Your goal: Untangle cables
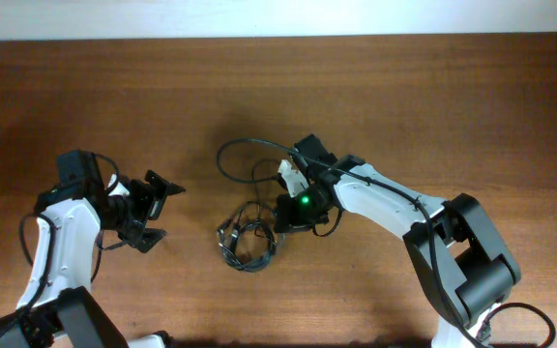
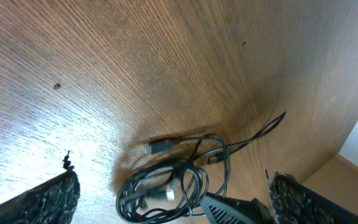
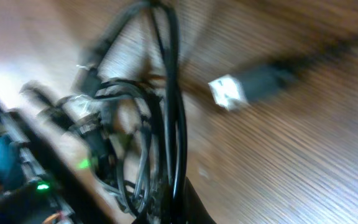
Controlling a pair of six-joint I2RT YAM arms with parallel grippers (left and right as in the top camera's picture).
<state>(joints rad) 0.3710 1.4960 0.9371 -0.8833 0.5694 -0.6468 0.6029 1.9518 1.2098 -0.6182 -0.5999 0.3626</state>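
The cables [image 1: 248, 247] are thin black cords bunched in a tangle at the table's middle, with one loop [image 1: 232, 150] reaching away from it. My right gripper [image 1: 280, 218] is at the tangle's right side. In the right wrist view it [image 3: 180, 208] is shut on several cable strands [image 3: 166, 118], and a loose plug with a silver end [image 3: 227, 92] lies to the right. My left gripper [image 1: 165, 209] is open and empty, left of the tangle and apart from it. In the left wrist view its fingers [image 2: 176, 186] frame the cables [image 2: 140, 185] ahead.
The brown wooden table [image 1: 433, 106] runs to a pale wall at the far edge. The right arm's white links [image 1: 385, 203] cross the right half of the table. The right gripper's dark body [image 2: 235, 211] shows in the left wrist view.
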